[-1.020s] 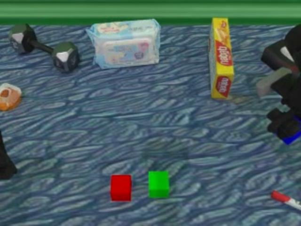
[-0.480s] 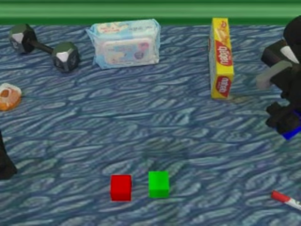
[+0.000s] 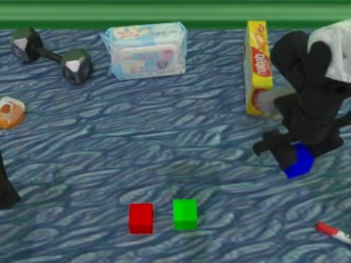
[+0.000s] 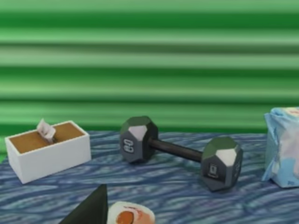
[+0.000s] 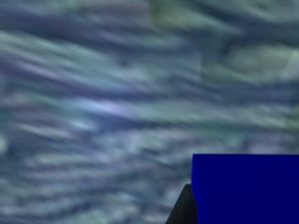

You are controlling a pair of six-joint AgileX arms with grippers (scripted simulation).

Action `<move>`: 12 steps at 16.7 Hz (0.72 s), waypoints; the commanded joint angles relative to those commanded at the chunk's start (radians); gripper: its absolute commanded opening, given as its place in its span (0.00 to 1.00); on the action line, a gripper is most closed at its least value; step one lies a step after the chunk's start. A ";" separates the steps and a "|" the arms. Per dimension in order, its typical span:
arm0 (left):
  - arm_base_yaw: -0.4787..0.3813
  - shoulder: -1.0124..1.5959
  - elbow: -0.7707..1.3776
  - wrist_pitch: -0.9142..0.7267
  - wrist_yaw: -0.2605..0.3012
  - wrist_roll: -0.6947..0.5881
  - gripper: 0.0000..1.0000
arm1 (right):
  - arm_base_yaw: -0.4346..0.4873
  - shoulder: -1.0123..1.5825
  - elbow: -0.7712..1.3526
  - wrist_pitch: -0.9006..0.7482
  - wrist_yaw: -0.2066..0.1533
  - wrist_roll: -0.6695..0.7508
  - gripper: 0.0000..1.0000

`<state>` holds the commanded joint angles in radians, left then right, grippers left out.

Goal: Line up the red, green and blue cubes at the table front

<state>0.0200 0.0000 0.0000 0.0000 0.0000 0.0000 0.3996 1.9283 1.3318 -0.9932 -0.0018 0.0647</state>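
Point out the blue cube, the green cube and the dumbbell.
blue cube (image 3: 300, 161), top view, its exposed lower corner.
green cube (image 3: 185, 210), top view, its top face.
dumbbell (image 4: 175, 150), left wrist view, middle of the handle.

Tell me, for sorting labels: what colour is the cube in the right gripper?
Deep blue cube, clearest in the top view.

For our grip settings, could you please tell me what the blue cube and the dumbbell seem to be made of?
Blue cube, in the right gripper: probably hard plastic, with flat, uniform, sharp-edged faces. Dumbbell: apparently dark rubber-coated or painted metal, with faceted heads catching light and a slim bar.
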 joint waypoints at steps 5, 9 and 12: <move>0.000 0.000 0.000 0.000 0.000 0.000 1.00 | 0.187 -0.046 -0.038 -0.015 0.002 0.420 0.00; 0.000 0.000 0.000 0.000 0.000 0.000 1.00 | 0.288 -0.090 -0.060 -0.010 0.007 0.610 0.00; 0.000 0.000 0.000 0.000 0.000 0.000 1.00 | 0.307 -0.102 -0.065 -0.006 0.009 0.643 0.00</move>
<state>0.0200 0.0000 0.0000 0.0000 0.0000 0.0000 0.7066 1.8266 1.2671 -0.9996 0.0072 0.7076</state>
